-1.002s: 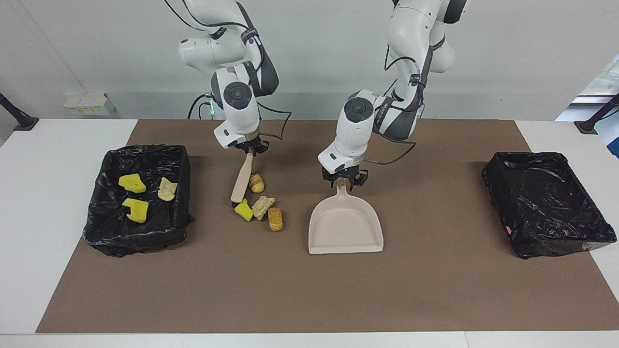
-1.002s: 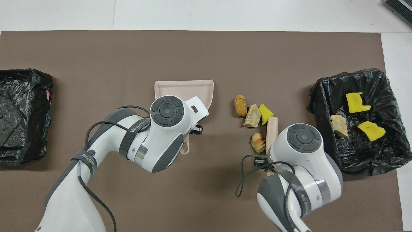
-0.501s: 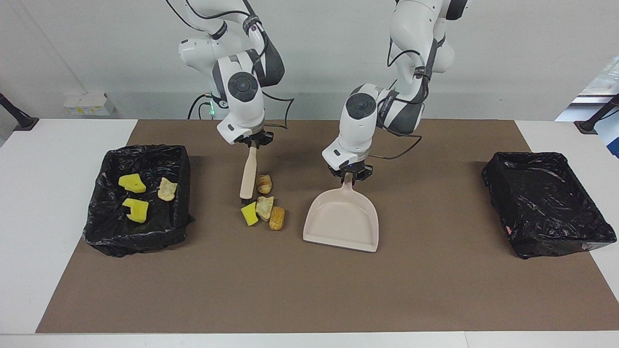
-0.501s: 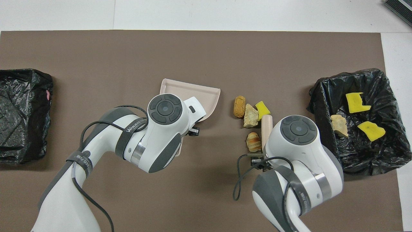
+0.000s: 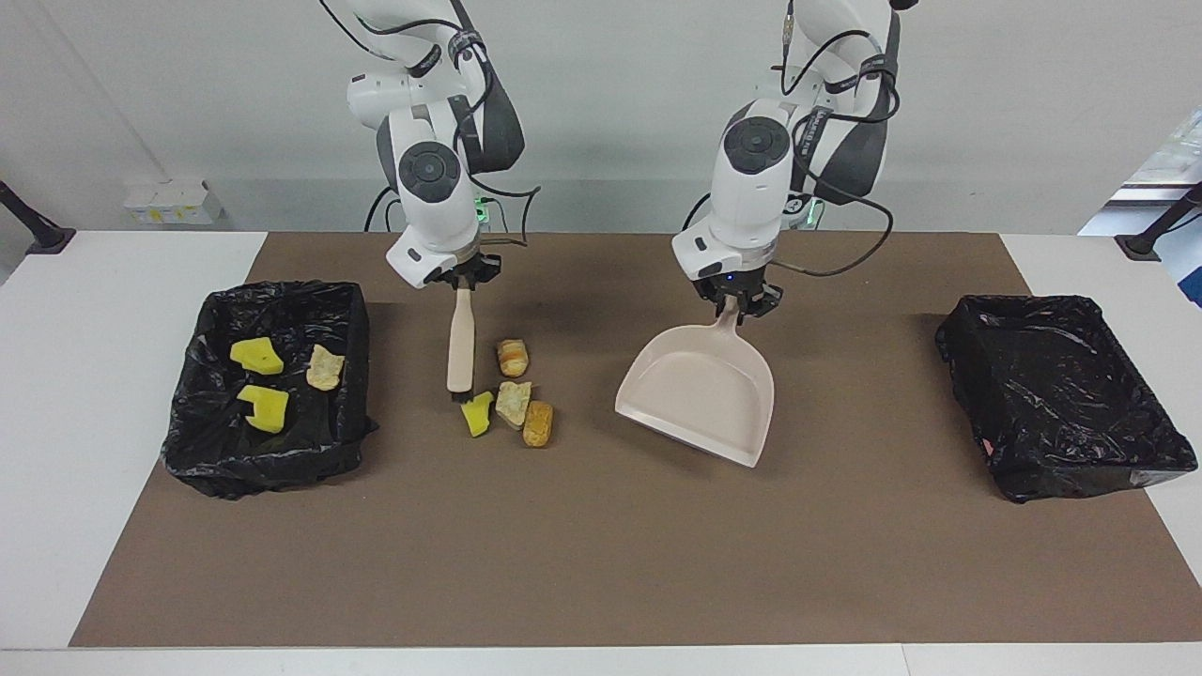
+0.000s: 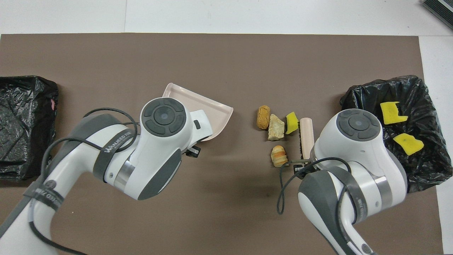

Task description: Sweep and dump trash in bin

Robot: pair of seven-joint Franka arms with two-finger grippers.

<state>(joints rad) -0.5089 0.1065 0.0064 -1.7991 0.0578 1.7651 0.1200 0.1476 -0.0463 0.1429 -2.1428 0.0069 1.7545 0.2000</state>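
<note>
Tilting dustpan (image 5: 702,390) under raised left end effector (image 5: 740,306).

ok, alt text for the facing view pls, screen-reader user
Two robot arms work over a brown mat: the right gripper holds a brush by four loose trash chunks, and the left gripper holds a tilted pink dustpan. A black-lined bin holds three chunks; another bin sits at the left arm's end.

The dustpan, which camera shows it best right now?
The facing view: the whole dustpan shows there, handle pinched in the left claw and pan tilted, with nothing visible inside. In the overhead view the left arm covers the handle and much of the pan.
</note>
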